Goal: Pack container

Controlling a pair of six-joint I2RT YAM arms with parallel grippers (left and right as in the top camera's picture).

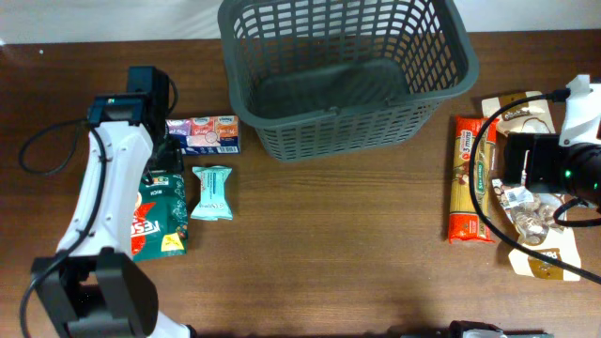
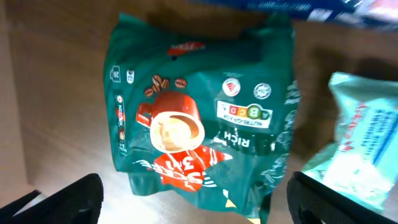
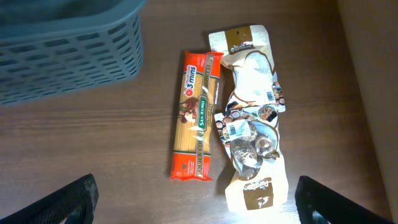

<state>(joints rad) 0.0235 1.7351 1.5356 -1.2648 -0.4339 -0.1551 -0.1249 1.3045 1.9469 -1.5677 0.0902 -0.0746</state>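
Observation:
The dark grey slotted basket (image 1: 347, 136) stands at the back middle and holds nothing; its corner shows in the right wrist view (image 3: 62, 56). My left gripper (image 2: 196, 205) is open, hovering over a green coffee bag (image 2: 199, 118) that lies flat at the left (image 1: 160, 225). My right gripper (image 3: 199, 202) is open above an orange spaghetti pack (image 3: 198, 115) and cream snack pouches (image 3: 249, 112), touching neither. Overhead, the spaghetti pack (image 1: 470, 178) lies right of the basket, with the pouches (image 1: 540, 253) partly under the right arm.
A teal wrapped packet (image 1: 212, 192) lies right of the coffee bag and shows in the left wrist view (image 2: 364, 149). A blue and white box (image 1: 202, 134) lies behind them, next to the basket's left front corner. Cables trail from both arms.

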